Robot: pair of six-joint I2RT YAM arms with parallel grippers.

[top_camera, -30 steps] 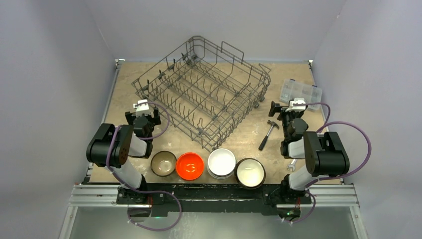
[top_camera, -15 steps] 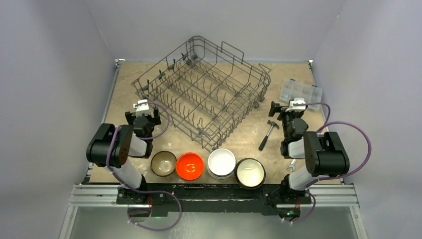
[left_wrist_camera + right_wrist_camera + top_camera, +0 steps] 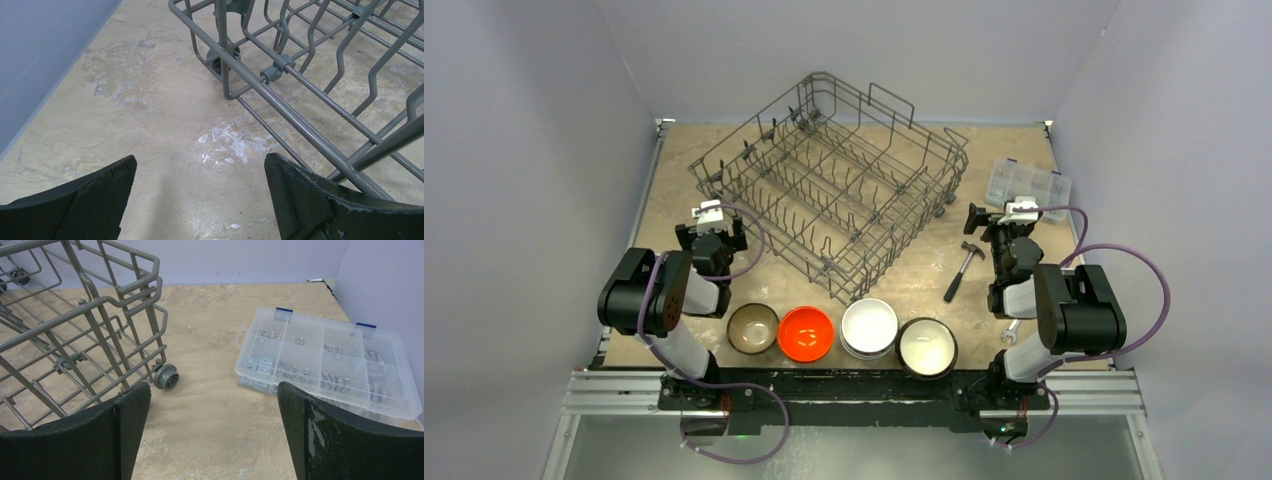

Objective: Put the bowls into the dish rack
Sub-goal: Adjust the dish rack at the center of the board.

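A row of bowls lines the near table edge: a brown bowl (image 3: 752, 328), an orange-red bowl (image 3: 805, 333), a white bowl (image 3: 869, 326) that looks stacked, and a dark bowl with cream inside (image 3: 927, 346). The dark-grey wire dish rack (image 3: 834, 190) stands empty at the middle back, its corner (image 3: 310, 75) showing in the left wrist view and its wheel (image 3: 165, 376) in the right. My left gripper (image 3: 712, 214) (image 3: 200, 165) is open over bare table beside the rack's left corner. My right gripper (image 3: 1014, 211) (image 3: 214, 390) is open, nothing between its fingers.
A clear plastic compartment box (image 3: 1028, 187) (image 3: 325, 360) with small parts sits at the back right. A small hammer (image 3: 964, 266) lies between the rack and my right arm. A small metal piece (image 3: 1010, 330) lies by the right arm. Purple walls enclose the table on three sides.
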